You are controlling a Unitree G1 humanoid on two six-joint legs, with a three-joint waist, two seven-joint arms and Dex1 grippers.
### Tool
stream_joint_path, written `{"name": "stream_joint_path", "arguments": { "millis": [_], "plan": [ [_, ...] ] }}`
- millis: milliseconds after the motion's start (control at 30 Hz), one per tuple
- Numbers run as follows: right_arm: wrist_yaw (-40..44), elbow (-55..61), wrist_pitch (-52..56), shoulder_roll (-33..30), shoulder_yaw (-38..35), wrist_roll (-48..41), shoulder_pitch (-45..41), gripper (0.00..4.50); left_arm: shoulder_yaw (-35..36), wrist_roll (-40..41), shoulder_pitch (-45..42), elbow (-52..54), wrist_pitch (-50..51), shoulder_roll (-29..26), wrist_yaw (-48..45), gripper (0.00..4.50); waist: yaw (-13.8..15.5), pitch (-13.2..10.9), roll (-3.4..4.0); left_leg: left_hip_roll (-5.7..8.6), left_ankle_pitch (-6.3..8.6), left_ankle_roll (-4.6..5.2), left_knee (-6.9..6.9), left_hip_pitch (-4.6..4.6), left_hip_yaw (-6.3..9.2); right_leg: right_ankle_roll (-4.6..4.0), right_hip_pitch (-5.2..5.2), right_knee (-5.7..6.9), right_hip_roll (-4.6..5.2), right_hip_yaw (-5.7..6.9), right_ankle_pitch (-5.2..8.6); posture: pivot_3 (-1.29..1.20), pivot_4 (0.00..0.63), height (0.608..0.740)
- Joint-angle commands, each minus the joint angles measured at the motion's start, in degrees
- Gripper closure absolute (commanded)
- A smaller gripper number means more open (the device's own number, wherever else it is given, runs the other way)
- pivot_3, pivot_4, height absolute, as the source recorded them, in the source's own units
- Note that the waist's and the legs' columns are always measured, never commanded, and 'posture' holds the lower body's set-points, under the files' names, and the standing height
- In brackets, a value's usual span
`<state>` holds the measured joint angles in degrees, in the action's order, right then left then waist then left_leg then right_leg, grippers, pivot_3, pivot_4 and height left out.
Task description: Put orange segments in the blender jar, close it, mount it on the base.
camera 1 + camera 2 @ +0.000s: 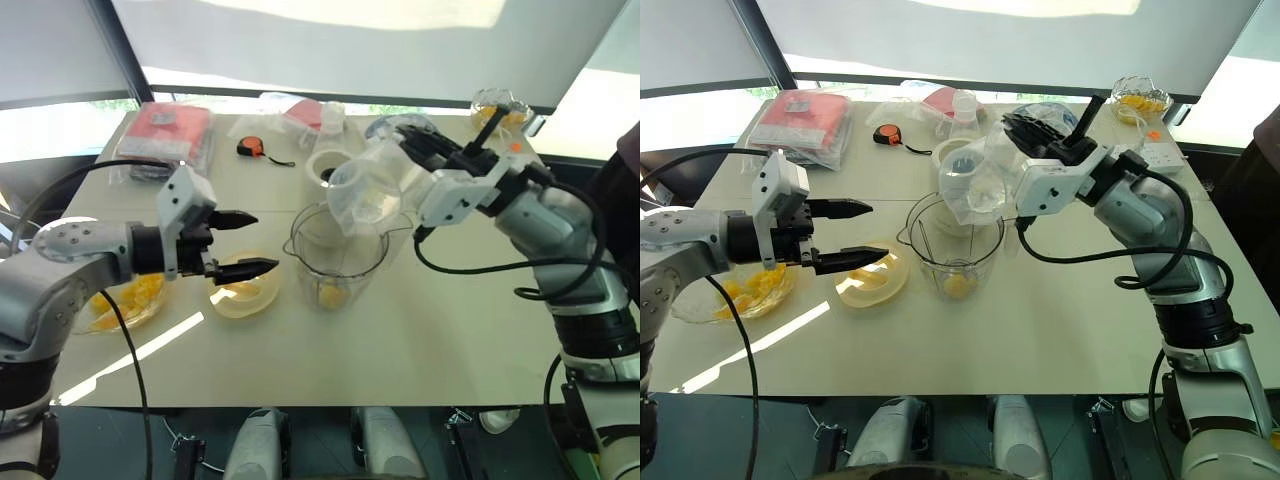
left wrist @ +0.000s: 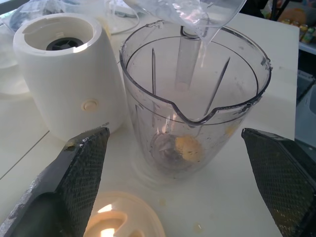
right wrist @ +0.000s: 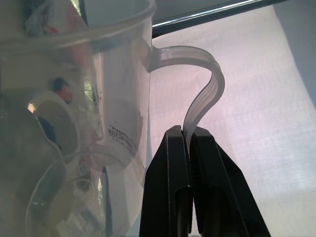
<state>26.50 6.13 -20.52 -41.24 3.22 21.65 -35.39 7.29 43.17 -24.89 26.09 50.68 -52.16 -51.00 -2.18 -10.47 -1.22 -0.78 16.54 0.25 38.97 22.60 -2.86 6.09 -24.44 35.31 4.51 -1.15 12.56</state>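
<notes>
Nearest the head camera, the left gripper (image 1: pixel 247 243) hangs over the front-left part of the desk (image 1: pixel 400 340) with its two black fingers spread wide and nothing between them, aimed at the blender jar (image 1: pixel 335 255). That jar stands upright near the middle of the desk, open-topped. Left wrist view resolves its contents: an orange segment (image 2: pixel 189 148) lies at the bottom beside the blade, and the pouring spout faces the camera. Same view shows the base (image 2: pixel 69 74), a white cylinder with a dark socket on top, standing just beside the jar on its far side; in the head views a cup largely hides it. Right gripper (image 3: pixel 189 136) has its fingers pressed together on the thin curved handle of a clear plastic measuring cup (image 1: pixel 365 190), held tipped above the jar's mouth; the pinch itself is plain from the right wrist camera. A pale yellow lid (image 1: pixel 243 290) rests on the desk just left of the jar. A glass bowl (image 1: pixel 735 295) of orange segments sits at the desk's left edge; a second bowl (image 1: pixel 1140 100) at the far right corner.
</notes>
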Motion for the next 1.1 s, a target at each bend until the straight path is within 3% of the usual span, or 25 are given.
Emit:
{"name": "stream_joint_path", "arguments": {
  "millis": [33,400,567,767,933,1100],
  "plan": [
    [-1.33,0.49,-1.67,-0.65,-1.16,0.33,-2.32,4.45,0.05,0.19,0.01,1.79,-0.55,-0.21,-0.06,0.00,-0.01,0.00,0.00,0.00,0.00,0.00,0.00,0.00,0.00,0.00,0.00,0.00,0.00,0.00,0.00,0.00,0.150,0.740],
    [-2.24,-1.42,-5.08,-0.77,-0.72,3.04,-3.85,4.45,0.38,0.22,0.33,2.14,-0.47,-0.34,0.19,0.00,-0.05,0.00,0.00,-0.01,0.00,0.00,0.01,0.00,0.00,0.00,0.00,0.01,0.00,0.00,0.00,0.00,0.150,0.740],
    [-1.27,-1.74,0.60,2.56,-2.58,-3.32,-2.83,4.45,0.81,0.54,-0.12,1.90,-0.37,-0.29,0.21,0.00,-0.06,0.00,0.00,-0.02,0.00,0.00,0.01,-0.01,0.00,0.00,0.00,0.03,0.00,0.00,0.00,0.00,0.150,0.740],
    [0.14,1.94,15.87,7.64,-8.00,-16.63,-0.49,4.45,1.29,1.88,-2.24,0.71,0.16,0.40,0.32,0.00,0.21,0.00,-0.01,-0.06,0.00,0.00,0.03,-0.01,0.04,0.00,0.01,0.08,0.01,0.00,-0.01,0.00,0.150,0.740],
    [-1.61,8.10,39.07,12.34,-15.84,-30.56,2.96,4.45,1.83,3.51,-4.17,-0.62,0.76,1.23,0.67,0.00,0.80,0.01,0.00,-0.07,0.00,0.00,0.03,-0.01,0.06,0.02,0.01,0.12,0.03,0.03,-0.02,0.00,0.150,0.740],
    [-16.63,10.31,45.80,19.99,-27.85,-34.19,6.44,4.45,1.54,1.60,-6.28,-1.55,-0.02,2.13,3.58,0.00,1.36,0.01,0.02,-0.04,0.00,0.00,0.03,-0.02,0.05,0.00,0.00,0.15,0.02,0.04,-0.02,0.00,0.150,0.740]
  ]
}}
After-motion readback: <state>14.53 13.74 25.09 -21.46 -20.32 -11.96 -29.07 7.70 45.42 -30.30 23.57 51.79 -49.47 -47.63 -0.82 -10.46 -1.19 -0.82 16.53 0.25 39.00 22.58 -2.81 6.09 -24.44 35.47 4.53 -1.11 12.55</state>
